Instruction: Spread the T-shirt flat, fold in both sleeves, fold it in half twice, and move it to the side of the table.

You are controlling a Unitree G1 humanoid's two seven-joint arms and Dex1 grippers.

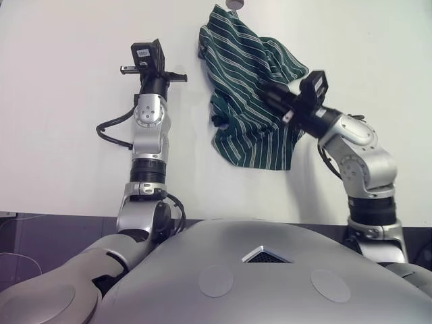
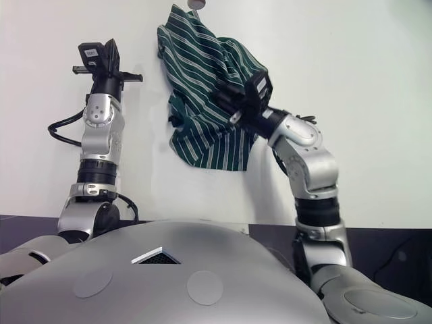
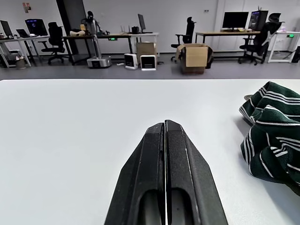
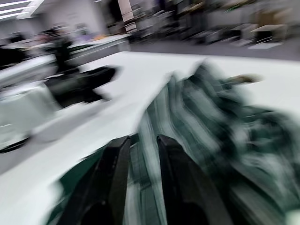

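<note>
Currently the crumpled green-striped T-shirt [image 1: 246,101] lies by the table's [image 1: 67,148] far edge, right gripper [image 4: 143,138] amid its folds, hold impossible to tell, left gripper [image 3: 164,124] pressed closed nearby.

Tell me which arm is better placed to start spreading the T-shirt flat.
Right, probably. The right tool is at the crumpled T-shirt, among its folds. The left tool sits shut over bare table, apart from the cloth, so it would need to travel first.
</note>
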